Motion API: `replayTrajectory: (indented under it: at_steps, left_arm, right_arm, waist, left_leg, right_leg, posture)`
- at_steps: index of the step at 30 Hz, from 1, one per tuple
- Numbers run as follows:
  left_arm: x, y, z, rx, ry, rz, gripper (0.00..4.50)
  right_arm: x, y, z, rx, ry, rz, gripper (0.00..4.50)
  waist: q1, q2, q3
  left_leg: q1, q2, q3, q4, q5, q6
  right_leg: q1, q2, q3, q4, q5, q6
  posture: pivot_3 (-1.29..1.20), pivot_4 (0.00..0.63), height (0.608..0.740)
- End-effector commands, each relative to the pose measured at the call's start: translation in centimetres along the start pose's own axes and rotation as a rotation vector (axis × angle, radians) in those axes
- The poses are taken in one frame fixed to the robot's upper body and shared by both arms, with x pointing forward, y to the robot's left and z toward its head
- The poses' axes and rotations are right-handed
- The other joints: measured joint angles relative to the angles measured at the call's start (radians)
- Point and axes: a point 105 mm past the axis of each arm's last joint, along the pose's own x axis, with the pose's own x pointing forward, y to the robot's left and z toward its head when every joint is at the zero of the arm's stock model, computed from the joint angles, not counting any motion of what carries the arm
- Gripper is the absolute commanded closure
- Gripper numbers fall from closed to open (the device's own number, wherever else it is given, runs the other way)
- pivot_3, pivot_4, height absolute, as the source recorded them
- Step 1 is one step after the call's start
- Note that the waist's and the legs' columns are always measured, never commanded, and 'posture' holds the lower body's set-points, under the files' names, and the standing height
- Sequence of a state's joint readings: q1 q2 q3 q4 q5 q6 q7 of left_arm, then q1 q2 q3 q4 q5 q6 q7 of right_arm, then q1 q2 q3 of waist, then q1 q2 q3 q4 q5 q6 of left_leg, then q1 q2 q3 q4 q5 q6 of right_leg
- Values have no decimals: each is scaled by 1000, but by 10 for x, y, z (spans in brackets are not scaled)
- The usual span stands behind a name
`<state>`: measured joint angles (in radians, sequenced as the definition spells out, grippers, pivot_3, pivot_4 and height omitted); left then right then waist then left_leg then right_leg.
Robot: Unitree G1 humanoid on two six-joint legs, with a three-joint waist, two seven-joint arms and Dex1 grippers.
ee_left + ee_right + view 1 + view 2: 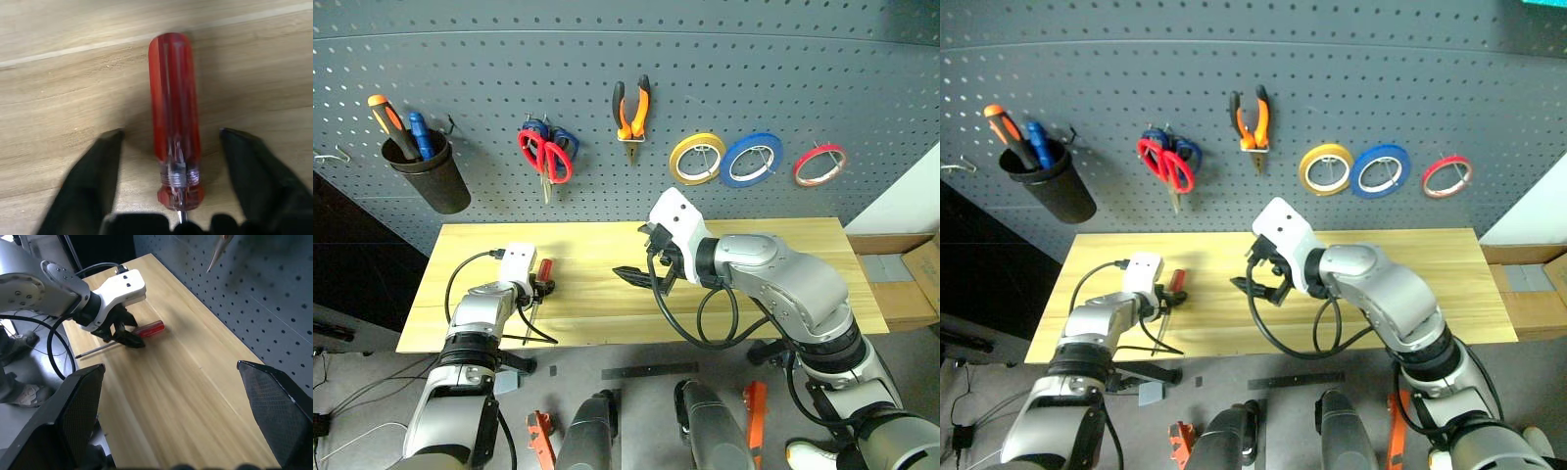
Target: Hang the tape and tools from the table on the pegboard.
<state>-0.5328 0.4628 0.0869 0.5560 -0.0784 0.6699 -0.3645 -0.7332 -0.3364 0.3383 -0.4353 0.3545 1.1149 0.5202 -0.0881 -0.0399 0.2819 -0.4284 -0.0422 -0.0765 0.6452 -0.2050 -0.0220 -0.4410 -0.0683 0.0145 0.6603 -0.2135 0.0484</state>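
A red-handled screwdriver [175,112] lies on the pale wooden table [783,255] near its left end, with the steel shaft pointing toward the front edge. My left gripper [171,133] is low over it and open, one black finger on each side of the handle with a gap on both. My right gripper [641,277] hovers open above the middle of the table, holding nothing. On the pegboard [803,78] hang the red tape [819,164], the red-handled scissors [546,155] and the orange-and-black pliers [631,110].
A yellow roll [696,158] and a blue roll [751,159] hang beside the red tape. A black cup [429,171] at the board's left holds an orange-handled and a blue-handled screwdriver. Blue-handled scissors hang behind the red ones. A cardboard box [920,269] sits at the right.
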Motion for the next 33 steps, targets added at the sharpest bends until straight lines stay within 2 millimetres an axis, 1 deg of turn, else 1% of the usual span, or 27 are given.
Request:
replayTrajectory:
  at_steps: [1,4,6,10,14,15,17,19,22,25,27,30,33]
  left_arm:
    - [-8,5,-3,-23,-42,-2,2650]
    - [-18,8,0,-4,-111,18,3655]
    - [-24,10,2,14,-141,40,3701]
    - [-50,23,22,43,-316,158,3701]
    - [-88,25,58,83,-555,219,3701]
    - [-106,25,75,131,-657,230,3701]
    - [-137,23,101,223,-820,243,3701]
    - [-158,26,121,275,-917,264,3701]
    - [-180,30,148,293,-1029,294,3701]
    - [-206,33,181,264,-1168,323,3701]
    - [-220,35,198,239,-1231,338,3701]
    - [-239,47,223,177,-1313,370,3701]
    - [-252,64,240,112,-1356,406,3701]
  right_arm:
    - [-4,3,16,-48,-52,23,0]
    - [-7,7,22,-73,-83,54,0]
    - [-8,7,25,-90,-97,55,0]
    - [-12,8,40,-186,-202,65,0]
    - [-20,8,54,-267,-289,74,0]
    - [-22,7,60,-288,-318,74,0]
    - [-28,7,72,-327,-389,70,0]
    - [-32,4,82,-333,-444,61,0]
    - [-34,-2,89,-330,-482,45,0]
    - [-33,-8,95,-336,-501,35,0]
    - [-33,-9,99,-339,-512,36,0]
    - [-32,-12,106,-347,-528,28,0]
    - [-32,-15,112,-353,-545,16,0]
  waist:
    - [0,0,0]
    - [-1,0,0]
    - [0,0,0]
    - [2,-2,-1]
    - [4,-1,-2]
    - [4,-2,-2]
    - [5,-2,-2]
    - [5,-2,-3]
    - [7,-3,-4]
    - [7,-4,-6]
    - [8,-5,-7]
    - [8,-6,-7]
    - [4,-6,-8]
  left_leg:
    - [0,0,0,0,0,0]
    - [0,0,0,0,0,0]
    - [0,0,0,0,0,0]
    - [0,0,0,0,0,0]
    - [0,0,0,0,0,-1]
    - [0,0,0,0,0,-1]
    - [-1,0,0,0,0,-1]
    - [-1,1,0,0,0,-1]
    - [-1,1,0,0,0,-1]
    - [-1,0,0,1,0,-1]
    - [-1,0,-1,1,0,-1]
    - [-1,0,0,1,0,-1]
    - [-1,0,0,0,0,-1]
  right_leg:
    - [0,-1,0,0,0,0]
    - [0,-2,0,0,0,-1]
    - [0,-3,0,0,0,-1]
    - [0,-3,0,-1,1,-1]
    - [0,-3,0,-2,1,-1]
    - [0,-3,0,-2,1,-1]
    - [0,-3,0,-2,1,-2]
    - [0,-3,-1,-2,1,-2]
    - [0,-2,-1,-2,1,-2]
    - [0,1,-1,-2,2,-2]
    - [0,1,-2,-2,2,-1]
    - [0,1,-1,-2,2,-1]
    - [-1,1,-1,-1,2,-1]
  posture:
    - [-166,242,740]
    - [-166,239,740]
    - [-166,239,740]
    - [-163,221,740]
    - [-151,206,740]
    - [-149,206,740]
    - [-133,201,740]
    - [-116,196,740]
    - [-103,189,740]
    - [-99,185,740]
    - [-98,182,740]
    - [-98,182,740]
    - [-106,178,740]
